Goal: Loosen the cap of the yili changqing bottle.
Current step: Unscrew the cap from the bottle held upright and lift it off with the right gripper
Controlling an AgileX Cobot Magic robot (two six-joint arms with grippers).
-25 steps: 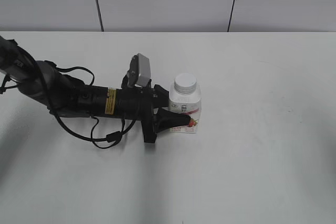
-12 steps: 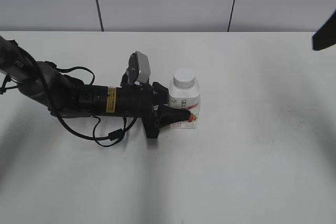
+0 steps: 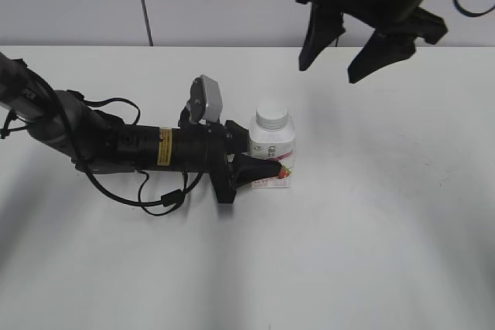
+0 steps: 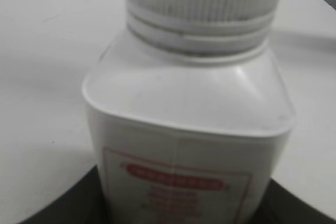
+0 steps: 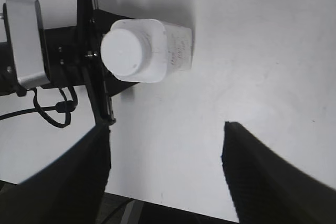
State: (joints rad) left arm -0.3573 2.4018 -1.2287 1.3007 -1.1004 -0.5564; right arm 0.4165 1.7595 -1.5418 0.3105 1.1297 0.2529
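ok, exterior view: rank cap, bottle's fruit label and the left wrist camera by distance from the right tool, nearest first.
1. cap, below and left of the open right tool, atop the yili changqing bottle.
2. left wrist camera, farther left, on the left arm.
3. fruit label, lowest, at the bottle's front base.

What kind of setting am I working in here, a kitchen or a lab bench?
Likely a lab test bench: a bare white table, plain grey panelled wall, and only the yili changqing bottle set out.
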